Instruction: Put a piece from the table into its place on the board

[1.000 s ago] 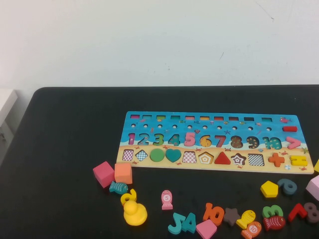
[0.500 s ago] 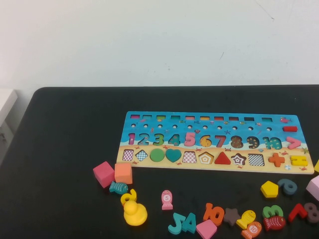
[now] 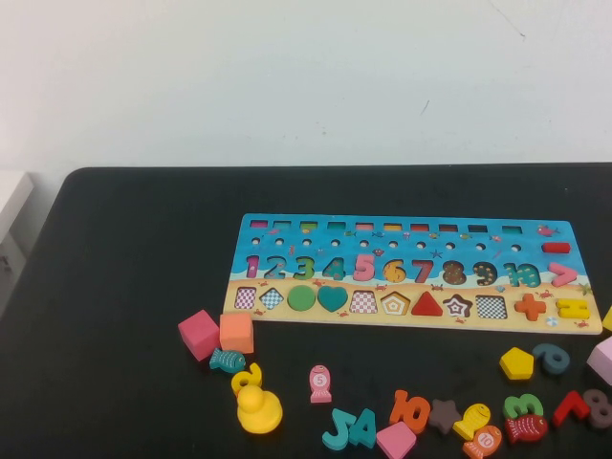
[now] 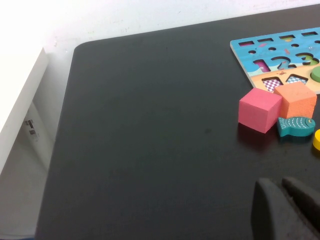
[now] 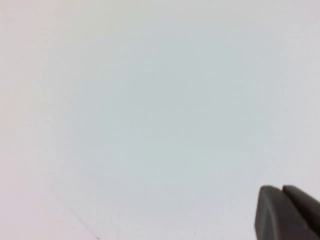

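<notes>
Your left gripper (image 4: pixel 285 210) hovers over the matte black table (image 3: pixel 115 287), its claw state unclear. Pink foam cube (image 3: pixel 198 334) sits beside the blue wooden number board (image 3: pixel 402 273). Your right gripper (image 5: pixel 287 212), claw likewise unclear, faces a white wall (image 5: pixel 150 100).

Board (image 3: pixel 406 273) lies right of center on the surface (image 3: pixel 124 287). Two cubes (image 3: pixel 218 334) touching each other off its 7 o'clock corner, fish piece (image 3: pixel 228 360) just below them, duck (image 3: pixel 258 410) further toward 6. Loose number and shape pieces (image 3: pixel 449 416) scattered along the near edge, 5 to 6 o'clock of the board. Left gripper (image 4: pixel 285 210) hangs over the surface's left part; right gripper (image 5: pixel 287 212) faces the wall.
</notes>
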